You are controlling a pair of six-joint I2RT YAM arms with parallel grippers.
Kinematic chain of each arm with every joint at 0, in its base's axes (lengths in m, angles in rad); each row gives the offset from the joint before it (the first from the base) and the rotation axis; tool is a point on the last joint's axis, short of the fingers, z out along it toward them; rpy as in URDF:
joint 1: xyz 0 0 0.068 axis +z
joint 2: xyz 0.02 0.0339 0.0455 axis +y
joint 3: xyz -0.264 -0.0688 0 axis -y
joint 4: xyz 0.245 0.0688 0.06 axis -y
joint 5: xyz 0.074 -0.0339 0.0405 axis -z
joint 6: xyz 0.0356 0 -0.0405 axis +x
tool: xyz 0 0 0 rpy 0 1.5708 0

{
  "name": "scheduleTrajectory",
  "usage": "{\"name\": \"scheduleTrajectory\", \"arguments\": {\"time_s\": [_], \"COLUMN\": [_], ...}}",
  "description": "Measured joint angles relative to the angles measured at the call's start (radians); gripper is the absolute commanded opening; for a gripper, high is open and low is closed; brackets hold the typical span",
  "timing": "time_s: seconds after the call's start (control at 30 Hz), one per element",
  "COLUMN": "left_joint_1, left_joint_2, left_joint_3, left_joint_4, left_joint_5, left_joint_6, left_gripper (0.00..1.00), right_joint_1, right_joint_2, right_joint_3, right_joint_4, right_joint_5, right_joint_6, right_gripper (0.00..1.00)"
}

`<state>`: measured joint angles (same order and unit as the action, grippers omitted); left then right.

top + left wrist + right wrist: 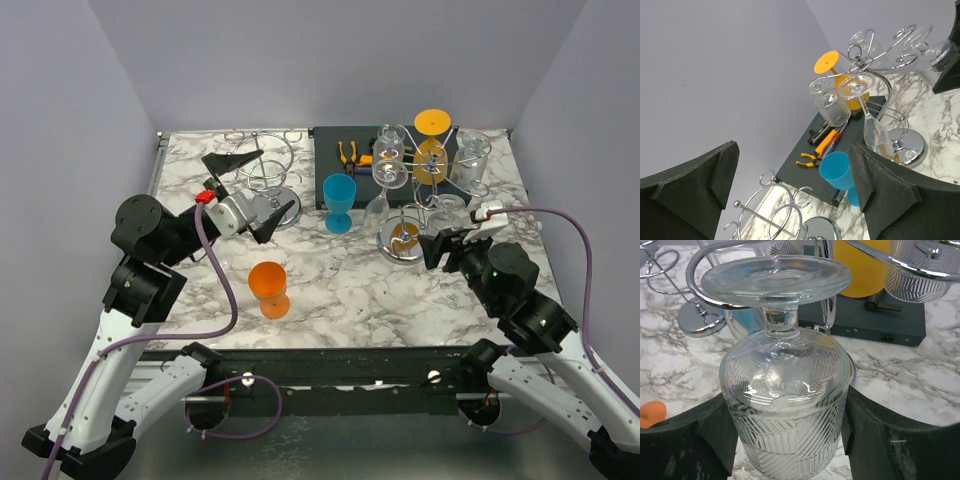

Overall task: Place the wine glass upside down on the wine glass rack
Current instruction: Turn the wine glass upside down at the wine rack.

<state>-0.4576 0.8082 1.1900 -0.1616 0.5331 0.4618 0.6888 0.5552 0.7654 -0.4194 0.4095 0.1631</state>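
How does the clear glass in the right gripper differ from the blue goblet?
The clear patterned glass is held upside down, its foot close to a rack loop; the blue goblet stands upright on the table. The clear patterned glass is gripped by the right gripper; the blue goblet stands free. Both are stemmed.

No text, label, brand or number can be read in any view. The glass carries only a cut herringbone pattern. A small mark on the side of the dark box is too blurred to read.
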Motion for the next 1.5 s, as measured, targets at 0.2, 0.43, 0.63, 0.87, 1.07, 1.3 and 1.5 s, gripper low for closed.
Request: {"name": "scheduleTrajectory", "arguments": {"time_s": [0.2,0.43,0.63,0.87,1.07,1.3,1.5], "left_joint_1": [0.000,0.000,0.000,0.000,0.000,0.000,0.000], "left_joint_2": [-0.011,-0.012,-0.019,-0.029,-0.039,-0.043,-0.044], "left_joint_3": [-0.014,-0.022,-0.032,-0.046,-0.055,-0.060,-0.063], "left_joint_4": [0.002,0.002,0.002,0.002,0.002,0.002,0.003], "left_joint_5": [0.000,0.000,0.001,0.001,0.002,0.008,0.015], "left_joint_6": [0.005,0.010,0.015,0.028,0.037,0.045,0.052], "left_gripper": [0.99,0.99,0.99,0.99,0.99,0.99,0.99], "right_joint_1": [0.000,0.000,0.000,-0.001,-0.002,-0.015,-0.023], "right_joint_2": [-0.013,-0.013,0.029,0.081,0.104,0.119,0.159], "right_joint_3": [-0.048,-0.108,-0.124,-0.160,-0.173,-0.191,-0.193], "right_joint_4": [0.098,0.214,0.297,0.394,0.438,0.493,0.542], "right_joint_5": [0.000,0.021,0.063,0.105,0.119,0.119,0.098], "right_joint_6": [-0.051,-0.118,-0.156,-0.170,-0.180,-0.191,-0.191], "right_gripper": [0.01,0.01,0.01,0.01,0.01,0.01,0.01]}}
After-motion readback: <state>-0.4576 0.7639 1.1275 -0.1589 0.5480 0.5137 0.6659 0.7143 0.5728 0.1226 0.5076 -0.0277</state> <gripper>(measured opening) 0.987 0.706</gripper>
